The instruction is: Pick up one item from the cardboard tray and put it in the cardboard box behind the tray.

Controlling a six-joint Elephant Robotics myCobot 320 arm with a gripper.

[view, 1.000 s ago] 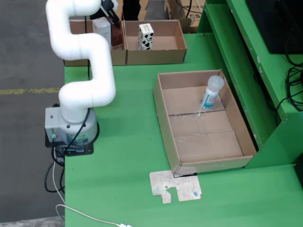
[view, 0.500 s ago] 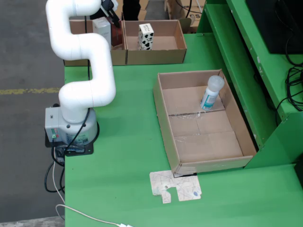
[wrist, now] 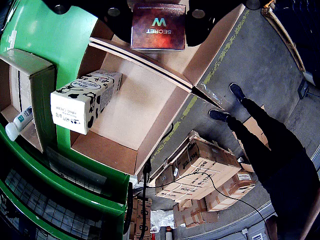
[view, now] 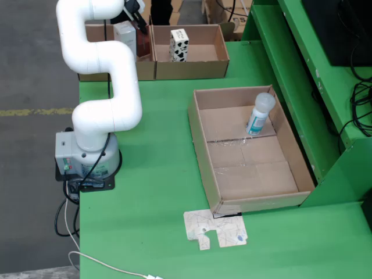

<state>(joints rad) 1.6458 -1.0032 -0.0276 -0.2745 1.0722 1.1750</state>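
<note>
Gripper point(wrist: 158, 15) clamped on the dark boxed item point(wrist: 158, 26), I judge, black jaws flanking both its sides. It hangs over the left compartment of the cardboard box point(view: 192, 68), its divider just beside; I should release straight down.

The white arm point(view: 102, 70) rises from its base point(view: 87, 160) at 9 o'clock in the fixed view, doubles back in an S-bend and reaches toward 12 o'clock. Its black gripper point(view: 133, 13) sits at the top edge there, partly cut off. In the gripper-mounted view, the gripper point(wrist: 158, 15) has its 2 dark fingers point(wrist: 117, 17) pressed against either side of a box.
</note>
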